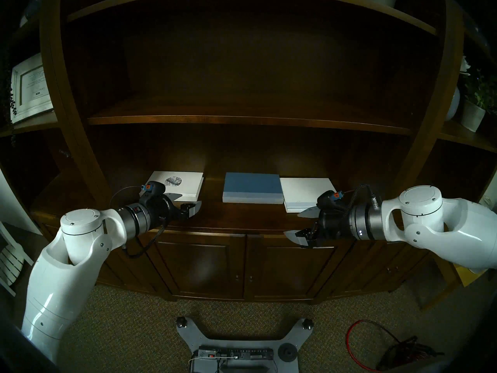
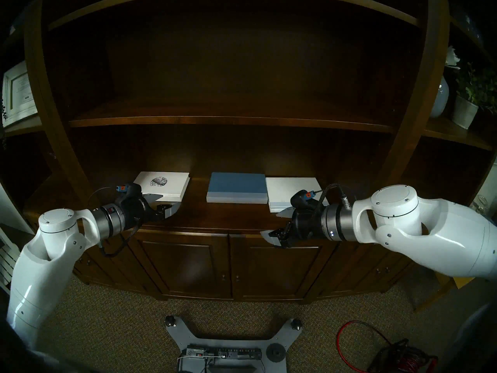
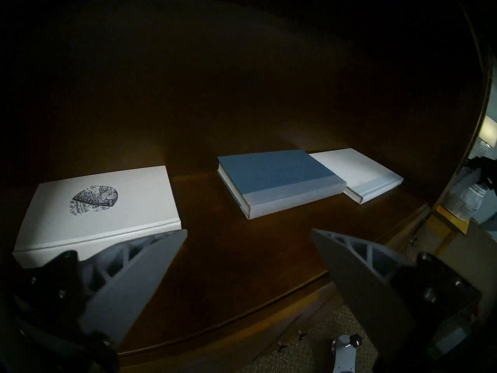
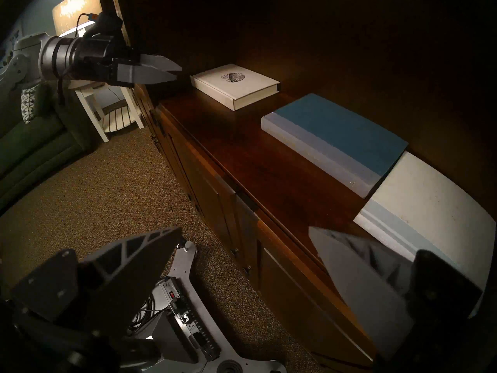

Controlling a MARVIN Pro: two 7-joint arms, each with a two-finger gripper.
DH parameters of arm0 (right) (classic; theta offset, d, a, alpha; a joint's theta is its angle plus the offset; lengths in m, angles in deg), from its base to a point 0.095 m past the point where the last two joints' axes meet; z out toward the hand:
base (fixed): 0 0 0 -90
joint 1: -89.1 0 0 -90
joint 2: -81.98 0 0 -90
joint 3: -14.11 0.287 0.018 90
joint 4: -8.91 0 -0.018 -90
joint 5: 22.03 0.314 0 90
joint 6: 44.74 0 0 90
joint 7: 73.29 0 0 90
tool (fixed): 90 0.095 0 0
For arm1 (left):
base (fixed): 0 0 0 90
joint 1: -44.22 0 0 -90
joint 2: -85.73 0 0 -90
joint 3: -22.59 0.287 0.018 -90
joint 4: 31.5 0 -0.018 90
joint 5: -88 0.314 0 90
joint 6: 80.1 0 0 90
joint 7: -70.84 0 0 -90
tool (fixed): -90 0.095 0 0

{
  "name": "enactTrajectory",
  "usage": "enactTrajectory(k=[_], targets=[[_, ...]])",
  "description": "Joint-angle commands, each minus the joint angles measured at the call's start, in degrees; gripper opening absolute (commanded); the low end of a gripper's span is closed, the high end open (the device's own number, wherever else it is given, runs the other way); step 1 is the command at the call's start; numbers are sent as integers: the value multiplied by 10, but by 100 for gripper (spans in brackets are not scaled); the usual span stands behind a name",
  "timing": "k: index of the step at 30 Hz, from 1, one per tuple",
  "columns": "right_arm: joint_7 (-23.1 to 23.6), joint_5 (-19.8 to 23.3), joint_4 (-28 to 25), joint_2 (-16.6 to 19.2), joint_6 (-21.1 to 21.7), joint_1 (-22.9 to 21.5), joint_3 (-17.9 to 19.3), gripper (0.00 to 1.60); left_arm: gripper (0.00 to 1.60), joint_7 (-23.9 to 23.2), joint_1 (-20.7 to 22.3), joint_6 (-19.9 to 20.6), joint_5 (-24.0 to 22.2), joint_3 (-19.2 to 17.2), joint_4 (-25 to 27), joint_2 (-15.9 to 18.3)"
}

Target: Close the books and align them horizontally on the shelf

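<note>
- Our left gripper [image 1: 187, 204] and right gripper [image 1: 301, 224] hang nearest, jaws wide, empty.
- Three closed books lie on the shelf [image 1: 242, 216]: speckled book [image 1: 177, 185], blue book [image 1: 252, 188], white book [image 1: 306, 193].
- We should nudge the spines level, pushing gently.

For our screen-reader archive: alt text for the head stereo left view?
Three closed books, speckled white book, blue book and plain white book, lie flat in a row on a dark wooden shelf; both arms hover in front, empty.
</note>
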Motion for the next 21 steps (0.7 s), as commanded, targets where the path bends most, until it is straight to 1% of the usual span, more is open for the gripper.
enactTrajectory(k=[1, 4, 7, 13, 16, 18, 21], targets=[[-1, 1, -1, 0, -9, -7, 17, 160, 160, -50, -31, -49, 10, -30, -13, 26], [-1, 1, -1, 0, -9, -5, 19, 160, 160, -48, -22, -54, 18, -20, -29, 24], [-1, 1, -1, 0, -9, -4, 20, 160, 160, -46, -20, -53, 21, -18, -32, 23], [-1, 1, -1, 0, -9, -3, 21, 160, 160, -19, -8, -31, 26, -6, -26, 5], [-1, 1, -1, 0, -9, -4, 20, 160, 160, -2, -3, -14, 22, -2, -16, -4], [-1, 1, -1, 0, -9, -4, 20, 160, 160, 6, -2, -9, 22, 2, -9, -8], [-1, 1, -1, 0, -9, -4, 19, 160, 160, 9, -10, -4, 20, 4, 8, -14]])
